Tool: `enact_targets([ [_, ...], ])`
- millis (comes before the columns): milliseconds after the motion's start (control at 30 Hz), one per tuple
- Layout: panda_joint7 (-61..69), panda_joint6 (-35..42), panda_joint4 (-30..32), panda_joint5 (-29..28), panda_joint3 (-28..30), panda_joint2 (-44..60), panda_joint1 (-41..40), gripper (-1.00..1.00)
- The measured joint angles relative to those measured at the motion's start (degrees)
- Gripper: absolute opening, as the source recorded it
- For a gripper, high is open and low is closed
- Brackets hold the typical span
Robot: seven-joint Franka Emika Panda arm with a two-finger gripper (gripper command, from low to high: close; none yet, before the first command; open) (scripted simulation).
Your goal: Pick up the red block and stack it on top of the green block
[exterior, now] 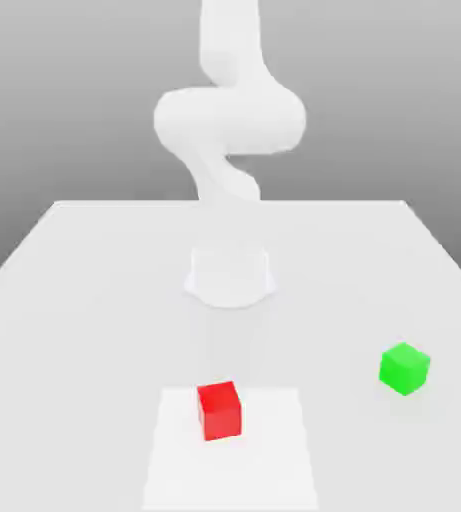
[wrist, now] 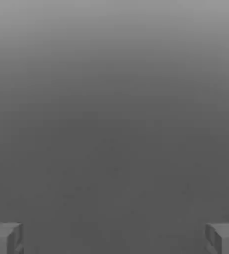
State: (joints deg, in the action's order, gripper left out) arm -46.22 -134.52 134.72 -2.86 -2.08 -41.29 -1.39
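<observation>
On the white table (exterior: 84,290), near the front edge in the exterior view, the red block (exterior: 219,410) sits on a slightly brighter square patch (exterior: 274,460) of the surface. The green block (exterior: 405,367) rests well apart from it, toward the exterior view's right and a little farther back, turned slightly so one corner faces the camera. Both cubes lie flat on the table with nothing touching them.

The arm (exterior: 229,120) rises from its round base (exterior: 230,275) behind the red block, pale against the backdrop, bending above the middle of the table.

The hand view gives what the exterior view does not: the gripper (wrist: 114,239) with its two grey fingertips (wrist: 4,238) set at opposite edges of the picture, spread wide, with nothing between them. Beyond them lies a plain grey field, lighter at one side and darker toward the fingers.

The table is matte white with straight edges narrowing toward the back. Behind it the room is a smooth grey gradient.
</observation>
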Motion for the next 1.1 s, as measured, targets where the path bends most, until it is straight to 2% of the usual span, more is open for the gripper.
enact_targets([
  [233, -0.3, -8.2, 8.8, -7.4, -3.0, 14.8, -3.6, 0.0],
  [433, 2.4, -15.1, 16.1, -9.6, -1.9, 26.7, -4.9, 0.0],
  [567, 7.2, -20.2, 21.1, -7.0, -0.5, 33.7, -4.5, 0.0],
  [733, 16.3, -26.0, 25.9, 2.0, -0.3, 40.5, -3.2, 0.0],
  [1100, 16.3, -35.4, 24.5, 1.9, 0.4, 51.5, -2.7, 0.0],
])
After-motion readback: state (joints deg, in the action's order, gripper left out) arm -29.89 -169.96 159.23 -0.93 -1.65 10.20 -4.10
